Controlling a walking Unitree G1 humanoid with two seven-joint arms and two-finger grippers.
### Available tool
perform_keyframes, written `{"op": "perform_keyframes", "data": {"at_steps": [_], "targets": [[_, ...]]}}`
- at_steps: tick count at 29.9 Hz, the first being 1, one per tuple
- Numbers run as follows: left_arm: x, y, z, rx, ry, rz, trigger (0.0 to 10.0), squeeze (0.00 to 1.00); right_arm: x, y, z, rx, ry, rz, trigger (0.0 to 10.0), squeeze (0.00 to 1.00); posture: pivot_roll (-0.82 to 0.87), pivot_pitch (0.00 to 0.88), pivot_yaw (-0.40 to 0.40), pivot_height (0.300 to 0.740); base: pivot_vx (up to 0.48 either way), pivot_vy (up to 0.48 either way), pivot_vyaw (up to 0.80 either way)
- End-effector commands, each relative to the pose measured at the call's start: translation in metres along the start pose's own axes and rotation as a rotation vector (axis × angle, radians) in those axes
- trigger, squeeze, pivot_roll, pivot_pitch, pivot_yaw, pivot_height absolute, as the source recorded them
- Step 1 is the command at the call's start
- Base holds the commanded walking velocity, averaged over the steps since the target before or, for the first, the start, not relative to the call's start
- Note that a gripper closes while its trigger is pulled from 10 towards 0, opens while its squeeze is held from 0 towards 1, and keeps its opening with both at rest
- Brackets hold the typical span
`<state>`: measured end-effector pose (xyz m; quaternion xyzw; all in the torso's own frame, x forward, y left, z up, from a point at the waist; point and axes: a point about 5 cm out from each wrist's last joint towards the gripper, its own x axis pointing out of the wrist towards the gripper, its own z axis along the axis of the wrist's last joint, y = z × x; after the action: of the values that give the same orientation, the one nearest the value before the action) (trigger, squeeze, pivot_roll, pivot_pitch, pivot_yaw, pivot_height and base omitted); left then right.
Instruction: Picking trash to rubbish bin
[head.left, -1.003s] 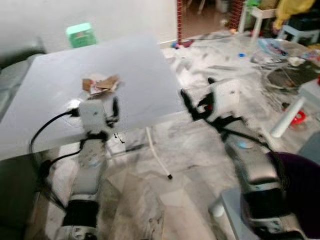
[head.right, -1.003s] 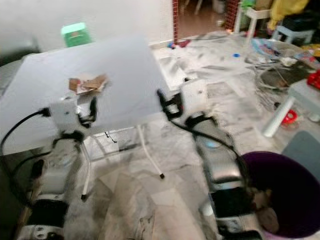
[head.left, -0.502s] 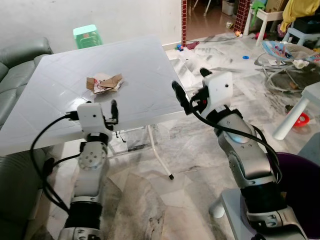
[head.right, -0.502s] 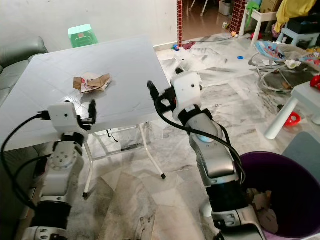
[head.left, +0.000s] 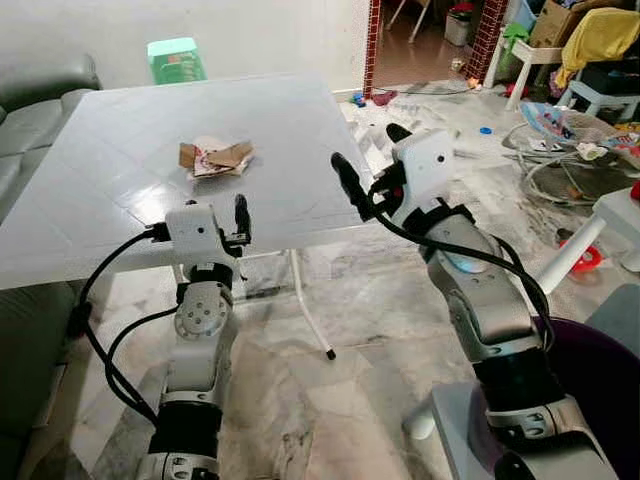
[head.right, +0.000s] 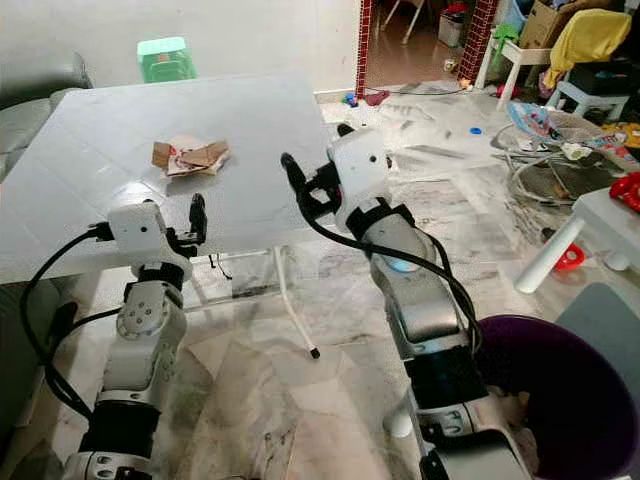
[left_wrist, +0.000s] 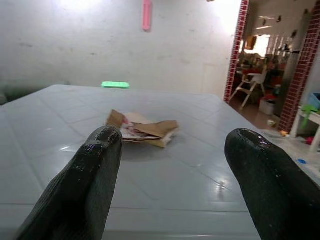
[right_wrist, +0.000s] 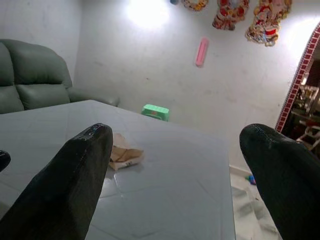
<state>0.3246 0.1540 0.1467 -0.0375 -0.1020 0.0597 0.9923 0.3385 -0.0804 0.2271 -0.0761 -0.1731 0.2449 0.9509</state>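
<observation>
The crumpled cardboard trash (head.left: 216, 157) lay on the white bench (head.left: 120, 120), near its middle. Both claws hovered at the bench's near edge, short of the trash: left claw (left_wrist: 172, 165) spread wide, right claw (right_wrist: 175, 165) spread wide. A purple bin (head.right: 560, 400) stood on the floor well apart from the bench

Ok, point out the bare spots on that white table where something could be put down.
The white table is bare nearly all over. The crumpled cardboard trash sits near its middle. Free patches: the wide strip between the trash and the near edge, where the left gripper hovers, and the far side toward the green stool. The floor at right is cluttered.
</observation>
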Motion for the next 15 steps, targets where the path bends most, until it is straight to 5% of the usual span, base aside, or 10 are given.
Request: {"op": "perform_keyframes", "data": {"at_steps": [1,15], "targets": [[0.0018,0.0027,-0.0004,0.003,0.005,0.008,10.0,0.00,0.0046,0.0034,0.0037,-0.015,-0.014,0.015,10.0,0.00,-0.05,0.000,-0.006,0.740,0.000,0.000,0.00],[0.0046,0.0047,0.0013,0.008,0.006,0.019,10.0,0.00,0.0059,0.0061,0.0032,0.002,-0.024,0.015,10.0,0.00,-0.05,0.000,0.007,0.740,0.000,0.451,0.00]]}}
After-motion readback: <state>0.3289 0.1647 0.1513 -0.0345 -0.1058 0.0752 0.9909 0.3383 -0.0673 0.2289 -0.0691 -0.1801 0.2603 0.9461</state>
